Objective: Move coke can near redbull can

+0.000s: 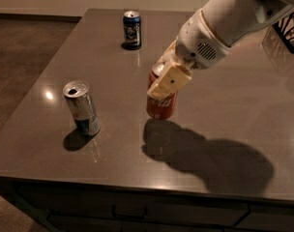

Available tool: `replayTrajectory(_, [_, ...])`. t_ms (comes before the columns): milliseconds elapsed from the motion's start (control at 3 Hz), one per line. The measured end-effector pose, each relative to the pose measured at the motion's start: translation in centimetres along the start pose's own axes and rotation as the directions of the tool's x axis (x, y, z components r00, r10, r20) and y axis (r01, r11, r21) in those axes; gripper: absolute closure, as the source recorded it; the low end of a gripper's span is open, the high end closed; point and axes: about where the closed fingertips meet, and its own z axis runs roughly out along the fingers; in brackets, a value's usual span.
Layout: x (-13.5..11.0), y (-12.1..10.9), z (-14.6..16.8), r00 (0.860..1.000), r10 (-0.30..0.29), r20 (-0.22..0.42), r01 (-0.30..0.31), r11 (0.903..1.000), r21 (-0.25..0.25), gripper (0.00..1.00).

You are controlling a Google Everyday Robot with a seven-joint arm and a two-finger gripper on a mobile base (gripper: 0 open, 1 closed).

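The coke can (161, 105) is red-orange with white script and is held upright just above the middle of the grey table (224, 115). My gripper (165, 76) comes in from the upper right and is shut on the can's upper part, its cream fingers (169, 81) covering the can's top. The redbull can (82, 108) is slim and silver with a blue lower band. It stands upright to the left, about a can's height away from the coke can.
A shorter dark blue can (132, 29) with a white emblem stands at the table's far edge. A black wire rack (288, 30) sits at the far right. The table's front edge runs below, with a dark floor (26, 52) to the left.
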Motion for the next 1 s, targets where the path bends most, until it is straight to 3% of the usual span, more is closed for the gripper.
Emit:
replayTrajectory(333, [-2.3, 3.4, 2.6, 0.999, -0.054, -0.001, 0.054, 0.9978, -0.040, 1.00])
replayTrajectory(667, [-3.7, 5.1, 4.6, 0.996, -0.089, -0.014, 0.088, 0.9950, -0.047, 1.00])
replayTrajectory(1000, [-4.3, 5.8, 6.3, 0.994, -0.101, -0.035, 0.098, 0.9934, -0.058, 0.81])
